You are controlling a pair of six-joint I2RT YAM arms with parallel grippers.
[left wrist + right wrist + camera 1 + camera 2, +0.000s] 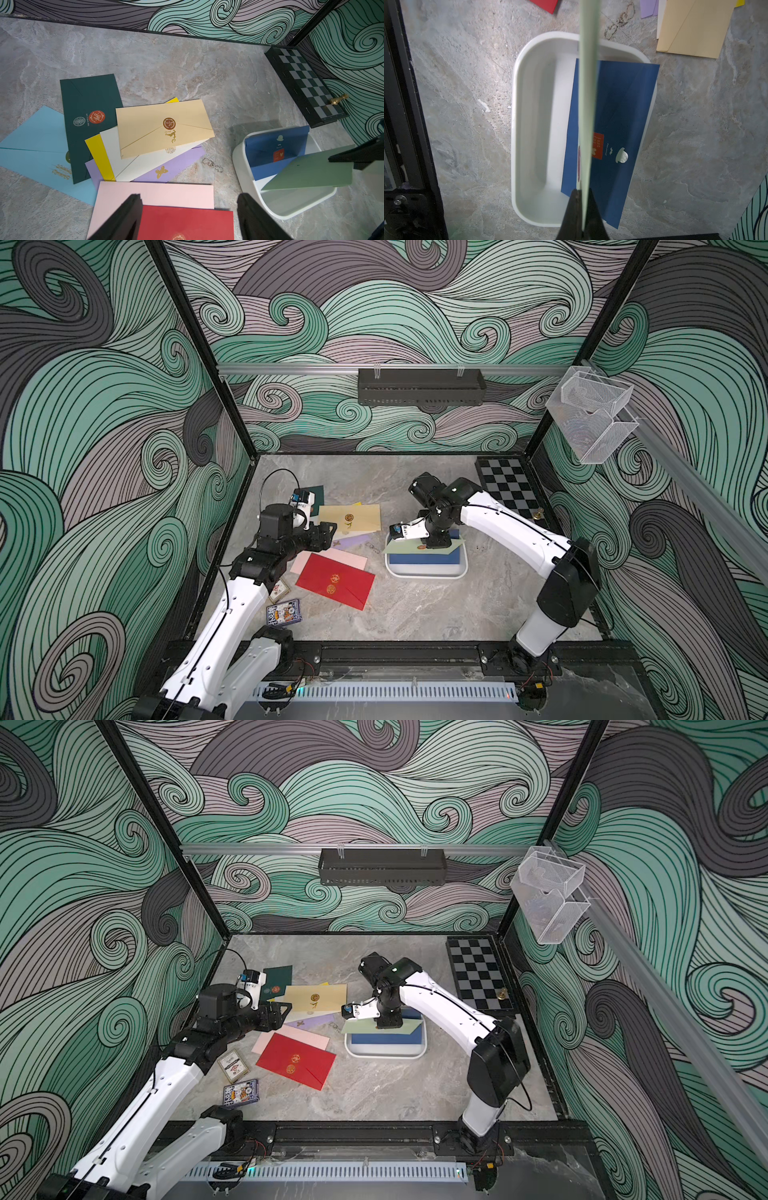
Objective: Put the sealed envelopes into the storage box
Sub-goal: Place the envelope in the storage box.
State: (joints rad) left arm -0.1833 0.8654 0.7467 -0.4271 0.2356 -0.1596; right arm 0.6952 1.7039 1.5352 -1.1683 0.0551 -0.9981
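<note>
Where the black frame posts [203, 356] meet the floor lies a grey marble-look tabletop [415, 614], with swirl-print walls [374, 302] on three sides. Rear wall: black perforated shelf [420, 386]. Side rail: clear mesh baskets [590, 418]. Far corner: chessboard [509, 489] w/ gold chess piece [538, 513].

R gripper [582, 192] clamped on pale green envelope [311, 172], tilted over the storage box [517, 124]. Dark blue envelope [616, 99] leans inside, one edge over the rim. L gripper [189, 196] jaws apart, above pink envelope [158, 195] and red envelope [336, 580].

Loose pile beside: cream [149, 124], lilac [176, 166], yellow [99, 151], white [116, 149], dark green [89, 99], light blue [31, 141].

- Light blue hidden under L arm [232, 614] in both top views.
- Red cut off in L wrist view.
- Green edge-on in R wrist view; whether its low corner touches the box, can't tell.
- Card packs [284, 612]: print illegible.
</note>
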